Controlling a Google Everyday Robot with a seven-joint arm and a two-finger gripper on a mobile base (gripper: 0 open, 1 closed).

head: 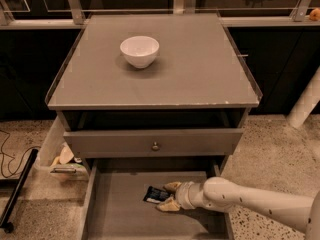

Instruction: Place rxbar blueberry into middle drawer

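Observation:
The rxbar blueberry [155,195], a small dark blue bar with a light patch, lies low over the floor of the open middle drawer [120,211], midway across and towards the back. My gripper [169,196] reaches in from the right. Its two tan fingers [172,186] sit on either side of the bar's right end and are letting it go. The white arm stretches off to the lower right.
A white bowl [139,50] stands on the grey cabinet top [200,69]. The drawer above, with a round metal knob [155,146], is slightly open. A bin with clutter [62,159] and a black cable [15,159] lie on the floor at left.

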